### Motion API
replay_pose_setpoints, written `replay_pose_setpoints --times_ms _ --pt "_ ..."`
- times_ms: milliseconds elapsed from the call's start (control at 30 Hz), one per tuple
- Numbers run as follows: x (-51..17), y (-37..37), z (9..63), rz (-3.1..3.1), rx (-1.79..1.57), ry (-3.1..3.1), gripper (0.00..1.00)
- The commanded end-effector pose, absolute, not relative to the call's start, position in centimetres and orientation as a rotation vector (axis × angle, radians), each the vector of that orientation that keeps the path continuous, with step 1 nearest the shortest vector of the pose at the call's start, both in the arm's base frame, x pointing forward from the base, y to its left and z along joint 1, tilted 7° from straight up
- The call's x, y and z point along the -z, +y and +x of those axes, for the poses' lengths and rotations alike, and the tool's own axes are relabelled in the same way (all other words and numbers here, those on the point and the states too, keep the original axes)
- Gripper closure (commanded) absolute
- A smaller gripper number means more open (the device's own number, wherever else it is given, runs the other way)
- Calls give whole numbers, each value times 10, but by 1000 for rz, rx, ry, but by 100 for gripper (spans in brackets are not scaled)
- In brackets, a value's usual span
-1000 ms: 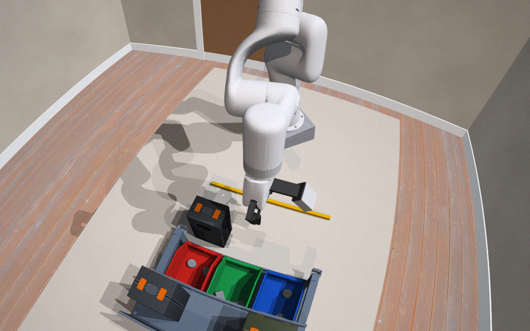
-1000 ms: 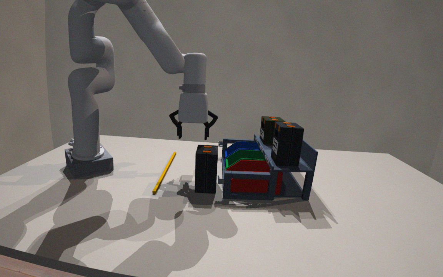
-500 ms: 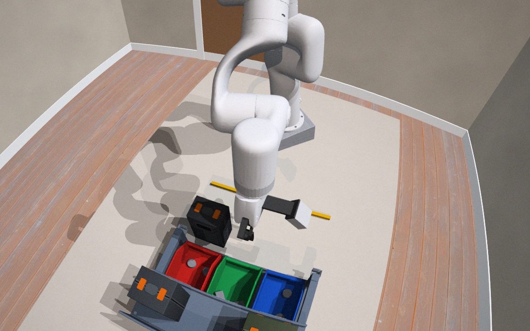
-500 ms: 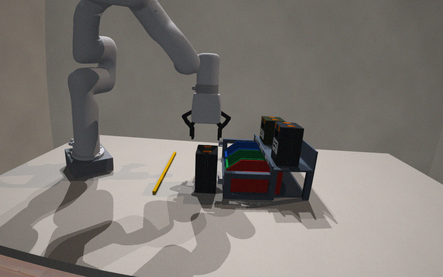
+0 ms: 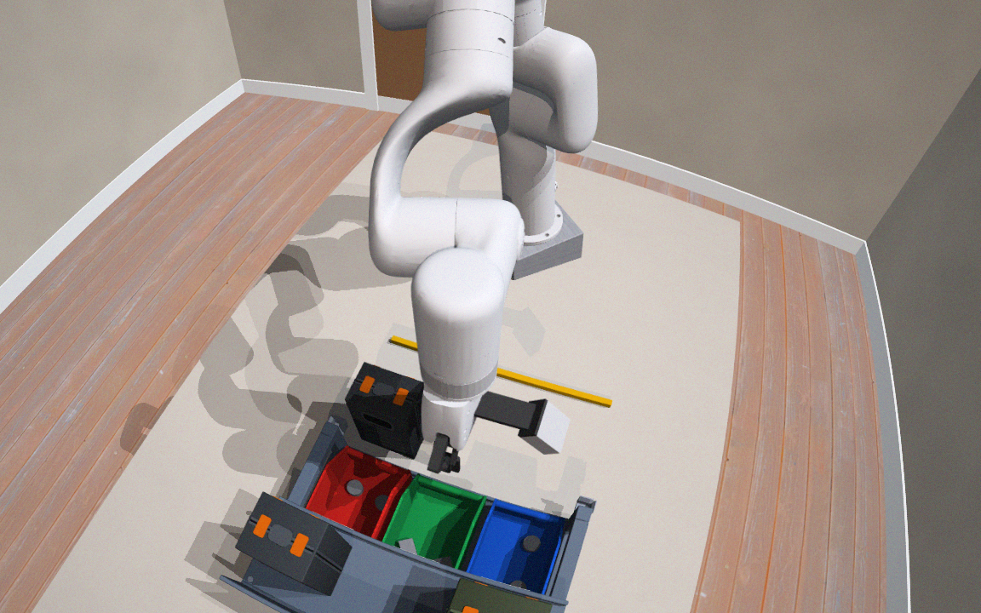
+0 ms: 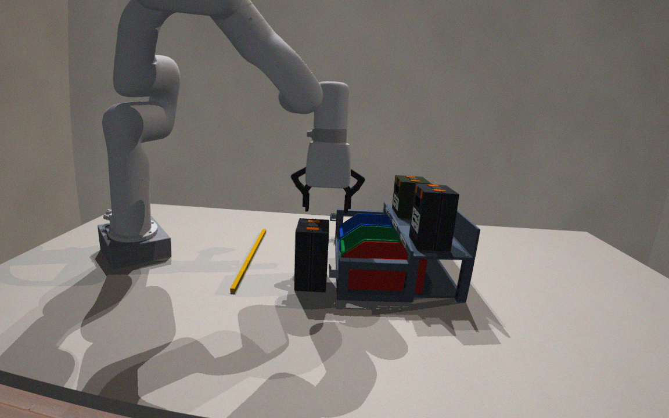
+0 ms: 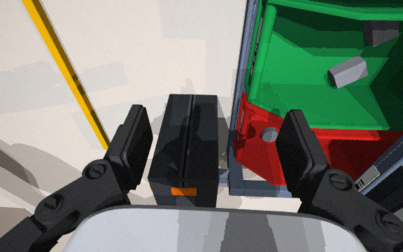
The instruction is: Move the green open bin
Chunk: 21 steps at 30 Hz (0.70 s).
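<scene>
The green bin (image 5: 433,514) (image 6: 370,233) (image 7: 292,75) stands in the shelf (image 5: 581,537) (image 6: 376,264) (image 7: 236,189) between the red bin (image 5: 335,506) (image 6: 378,251) (image 7: 254,159) and the blue bin (image 5: 505,552) (image 6: 370,220). Two grey parts show inside it in the wrist view, a light one (image 7: 348,73) and a darker one (image 7: 381,33). All three bins look level, open fronts out. My gripper (image 5: 444,460) (image 6: 326,209) (image 7: 214,123) is open and empty, fingers down. It hangs above the shelf's front edge; in the wrist view its right finger overlaps the red bin.
A tall black case (image 5: 383,415) (image 6: 310,257) (image 7: 187,140) stands on the table just before the shelf's red-bin end, below my gripper. Another black case (image 5: 292,537) (image 6: 434,220) and an olive case (image 5: 505,597) (image 6: 403,201) stand on the shelf's upper deck. A yellow bar (image 5: 555,386) (image 6: 248,259) (image 7: 65,71) lies nearer the robot base.
</scene>
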<state>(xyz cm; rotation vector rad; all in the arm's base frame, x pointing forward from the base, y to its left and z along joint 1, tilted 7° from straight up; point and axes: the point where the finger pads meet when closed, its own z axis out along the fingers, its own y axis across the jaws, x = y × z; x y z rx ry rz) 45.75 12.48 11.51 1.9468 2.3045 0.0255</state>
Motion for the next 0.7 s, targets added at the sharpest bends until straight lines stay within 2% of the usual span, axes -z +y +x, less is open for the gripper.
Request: replay_pose_setpoints --times_ms 0,333,500,667 --pt "-117 130 482 1946 -18 2304 0" --pt "-117 130 482 1946 -18 2304 0" --pt "-120 137 522 1945 -19 2304 0" --pt "-120 137 522 1945 -19 2304 0"
